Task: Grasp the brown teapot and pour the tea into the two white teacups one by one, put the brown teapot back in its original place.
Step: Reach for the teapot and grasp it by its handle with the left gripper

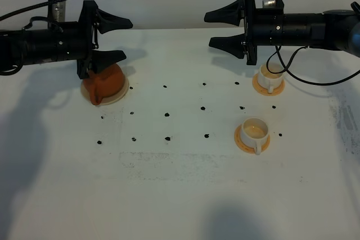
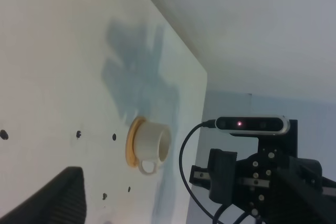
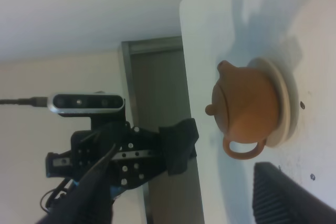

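Table (image 1: 180, 184) open between teapot (image 1: 109, 81) and near cup (image 1: 254, 131); left pincer (image 1: 128, 39) crowds teapot from above

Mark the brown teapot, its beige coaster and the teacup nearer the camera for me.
brown teapot (image 3: 247, 109): right wrist view, middle of its body.
beige coaster (image 3: 285, 98): right wrist view, its exposed rim beside the pot.
nearer teacup (image 1: 251, 140): exterior high view, its front wall.

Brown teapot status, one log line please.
brown teapot: on beige coaster | left gripper: open, empty | right gripper: open, empty
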Motion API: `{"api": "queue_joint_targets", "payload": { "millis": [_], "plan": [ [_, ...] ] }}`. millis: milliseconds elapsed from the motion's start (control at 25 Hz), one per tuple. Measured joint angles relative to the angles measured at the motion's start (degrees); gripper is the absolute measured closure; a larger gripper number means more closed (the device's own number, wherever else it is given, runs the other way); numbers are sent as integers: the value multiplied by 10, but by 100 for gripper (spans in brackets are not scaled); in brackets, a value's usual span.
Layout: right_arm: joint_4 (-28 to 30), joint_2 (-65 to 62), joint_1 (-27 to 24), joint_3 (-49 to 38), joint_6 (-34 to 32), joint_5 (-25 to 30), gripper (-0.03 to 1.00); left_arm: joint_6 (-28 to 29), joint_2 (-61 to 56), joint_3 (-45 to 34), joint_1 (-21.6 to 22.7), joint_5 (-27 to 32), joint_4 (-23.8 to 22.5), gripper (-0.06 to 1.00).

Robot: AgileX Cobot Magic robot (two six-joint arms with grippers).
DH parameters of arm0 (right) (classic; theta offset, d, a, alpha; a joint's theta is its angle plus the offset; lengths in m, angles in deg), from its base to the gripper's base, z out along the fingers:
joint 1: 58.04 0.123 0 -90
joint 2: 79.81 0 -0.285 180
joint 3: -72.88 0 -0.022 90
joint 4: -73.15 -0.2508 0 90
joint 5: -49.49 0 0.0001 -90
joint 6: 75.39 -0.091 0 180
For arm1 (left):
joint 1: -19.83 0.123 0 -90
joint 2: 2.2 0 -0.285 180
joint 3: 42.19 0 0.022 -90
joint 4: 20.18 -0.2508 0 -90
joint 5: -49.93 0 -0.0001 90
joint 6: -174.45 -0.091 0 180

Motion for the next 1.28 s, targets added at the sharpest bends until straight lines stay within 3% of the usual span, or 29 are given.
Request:
{"api": "queue_joint_targets", "payload": {
  "millis": [480, 760, 880, 1000, 1120, 1280],
  "plan": [
    [-1, 0, 0, 0, 17, 1, 38, -3, 0, 0, 0, 6, 0, 26],
    [17, -2, 0, 20, 103, -2, 38, -97, -1, 39, 9, 22, -10, 29],
    [81, -19, 0, 59, 111, -23, 38, -102, -21, 72, 9, 3, -70, 32],
    [199, -52, 0, 101, 90, -67, 38, -95, -57, 90, 9, -34, -150, 33],
    [364, -97, 2, 114, 49, -118, 38, -69, -98, 93, 9, -80, -261, 34],
    [562, -154, 8, 114, -23, -160, 39, 23, -143, 94, 6, -129, -460, 34]
  ]
}}
